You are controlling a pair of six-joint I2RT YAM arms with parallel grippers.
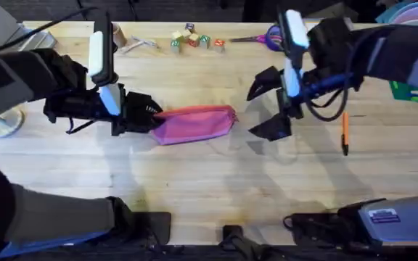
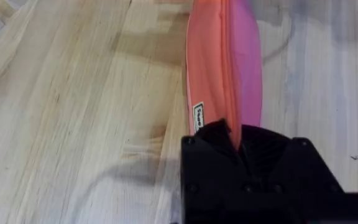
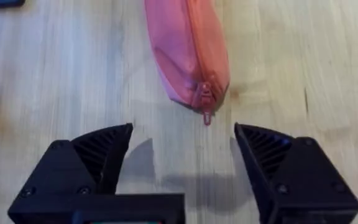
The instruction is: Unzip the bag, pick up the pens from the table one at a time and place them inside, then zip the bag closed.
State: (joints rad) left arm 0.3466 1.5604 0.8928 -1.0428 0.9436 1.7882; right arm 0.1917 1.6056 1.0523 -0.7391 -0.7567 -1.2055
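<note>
the bag point(image 1: 194, 124) is held zipped above the surface point(image 1: 209, 181), near its middle. the left gripper point(image 1: 140, 116) is clamped on the bag's left end. the right gripper point(image 1: 267, 105) hangs wide apart just beside the bag's right end, facing the zipper pull point(image 3: 206, 115). a pen point(image 1: 345, 133) lies to the right, well apart from the bag.

Wood plank table point(image 1: 216, 174): pink bag point(image 1: 194, 123), orange pen point(image 1: 345, 132), scissors point(image 1: 256, 38), blocks point(image 1: 194, 40).

One pink bag point(image 1: 194, 123), one orange pen point(image 1: 345, 133), one pair of purple scissors point(image 1: 263, 36) and about five small coloured blocks point(image 1: 194, 40) are counted at one bench point(image 1: 209, 181).
</note>
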